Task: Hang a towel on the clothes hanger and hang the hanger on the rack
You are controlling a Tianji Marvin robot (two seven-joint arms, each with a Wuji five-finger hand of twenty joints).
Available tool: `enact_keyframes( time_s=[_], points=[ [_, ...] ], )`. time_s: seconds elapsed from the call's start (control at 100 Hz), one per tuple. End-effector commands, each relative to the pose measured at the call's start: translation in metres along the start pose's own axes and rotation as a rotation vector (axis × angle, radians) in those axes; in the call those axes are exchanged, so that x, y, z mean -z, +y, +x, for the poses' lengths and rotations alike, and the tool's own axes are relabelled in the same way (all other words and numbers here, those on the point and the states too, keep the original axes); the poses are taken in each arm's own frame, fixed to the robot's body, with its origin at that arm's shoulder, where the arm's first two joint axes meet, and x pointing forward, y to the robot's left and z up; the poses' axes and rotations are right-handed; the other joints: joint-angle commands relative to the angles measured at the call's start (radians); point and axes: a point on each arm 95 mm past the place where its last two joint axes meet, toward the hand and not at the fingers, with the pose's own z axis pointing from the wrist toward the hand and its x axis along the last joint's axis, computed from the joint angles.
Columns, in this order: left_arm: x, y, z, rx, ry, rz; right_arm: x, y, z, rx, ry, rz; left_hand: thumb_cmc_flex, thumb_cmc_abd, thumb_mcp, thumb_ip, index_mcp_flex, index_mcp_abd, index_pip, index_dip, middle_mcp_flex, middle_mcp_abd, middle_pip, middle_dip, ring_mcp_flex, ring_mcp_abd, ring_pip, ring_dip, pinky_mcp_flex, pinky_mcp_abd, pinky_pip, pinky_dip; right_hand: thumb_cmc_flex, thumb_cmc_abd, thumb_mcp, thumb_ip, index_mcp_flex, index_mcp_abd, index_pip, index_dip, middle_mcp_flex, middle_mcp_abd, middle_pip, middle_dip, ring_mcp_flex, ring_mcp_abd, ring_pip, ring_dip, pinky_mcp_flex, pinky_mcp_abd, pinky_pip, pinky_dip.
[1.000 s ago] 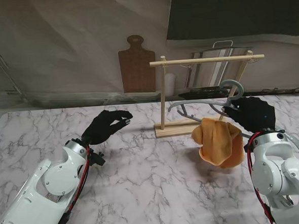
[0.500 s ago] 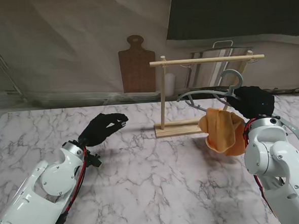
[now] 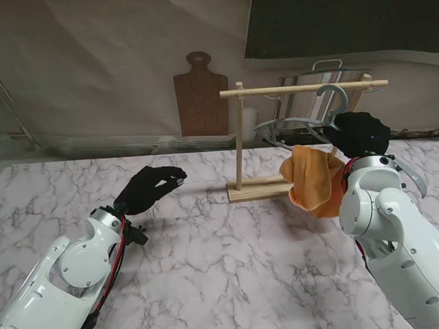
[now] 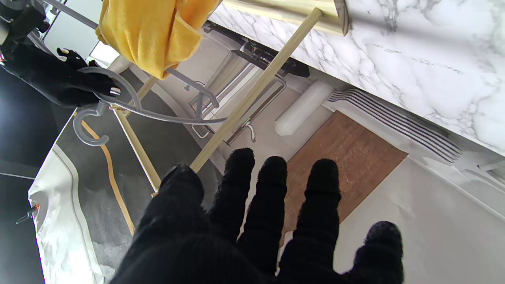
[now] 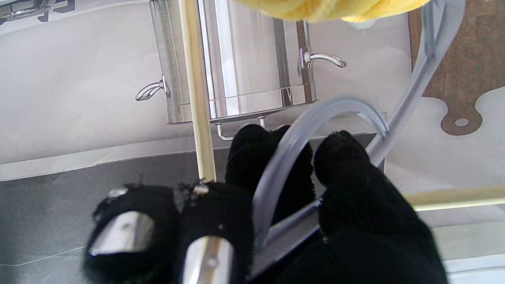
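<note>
We hold the hanger (image 3: 304, 123) high in our right hand (image 3: 358, 134), fingers pinched at its neck so the hook sits just under the rack (image 3: 303, 89) bar; the towel (image 3: 311, 180) hangs from it. Our left hand (image 3: 151, 187) hovers loosely curled, holding nothing

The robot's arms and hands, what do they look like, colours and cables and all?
Both arms are glossy white, rounded shells with round joint caps and red and black cables running alongside. The left hand and right hand wear black knit gloves; bare metal shows through holes at two right fingers.
</note>
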Motion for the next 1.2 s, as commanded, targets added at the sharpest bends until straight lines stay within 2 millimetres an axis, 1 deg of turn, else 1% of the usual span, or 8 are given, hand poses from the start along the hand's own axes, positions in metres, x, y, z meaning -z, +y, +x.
enact_keyframes(
  time_s=[0.0,0.36,0.76,0.89,1.19],
  points=[
    [0.001,0.003,-0.002,0.000,-0.006,-0.017,-0.005,0.006,0.003,-0.009,-0.009,-0.015,-0.004,0.052,-0.002,-0.019,0.013,-0.028,0.003,0.005,0.008,-0.011,0.009,0.011,0.010,-0.017,0.005,0.016,-0.005,0.012,0.662,0.020,0.030,0.007,0.032,0.003,0.027,0.057,0.006,-0.001,0.159,0.120,0.050,-0.004,-0.031,-0.079,0.073,0.019,0.036,-0.007,0.123,0.015],
    [0.000,0.002,-0.002,-0.001,-0.002,-0.022,-0.027,0.008,0.010,0.022,-0.034,-0.010,-0.005,0.056,-0.002,-0.019,0.013,-0.027,0.003,0.004,0.009,-0.013,0.010,0.012,0.009,-0.017,0.005,0.017,-0.006,0.013,0.663,0.021,0.027,0.003,0.043,0.004,0.030,0.063,0.006,0.000,0.161,0.122,0.057,-0.004,-0.031,-0.084,0.077,0.022,0.036,-0.009,0.126,0.017],
    [0.001,0.002,-0.001,0.003,-0.007,-0.024,-0.051,-0.002,0.025,0.046,-0.043,0.035,-0.004,0.055,-0.002,-0.019,0.014,-0.028,0.004,0.004,0.009,-0.012,0.010,0.012,0.011,-0.017,0.006,0.017,-0.005,0.012,0.663,0.022,0.026,0.007,0.045,0.002,0.026,0.064,0.005,0.003,0.159,0.121,0.058,-0.006,-0.031,-0.085,0.077,0.022,0.036,-0.009,0.125,0.017],
    [0.001,0.002,-0.001,0.004,-0.008,-0.023,-0.052,-0.008,0.032,0.045,-0.029,0.055,-0.004,0.056,-0.002,-0.019,0.014,-0.027,0.004,0.004,0.009,-0.011,0.010,0.012,0.009,-0.017,0.005,0.017,-0.005,0.013,0.663,0.022,0.025,0.010,0.044,0.002,0.024,0.064,0.004,0.004,0.157,0.122,0.058,-0.006,-0.031,-0.085,0.077,0.022,0.036,-0.010,0.126,0.017],
    [0.001,0.001,-0.002,0.004,-0.011,-0.023,-0.047,-0.026,0.048,0.036,0.006,0.096,-0.004,0.057,-0.003,-0.019,0.014,-0.028,0.005,0.004,0.008,-0.012,0.011,0.012,0.010,-0.016,0.005,0.017,-0.005,0.012,0.664,0.022,0.024,0.018,0.039,0.001,0.016,0.063,0.004,0.007,0.147,0.120,0.058,-0.005,-0.032,-0.083,0.074,0.020,0.035,-0.005,0.120,0.014]
  ],
)
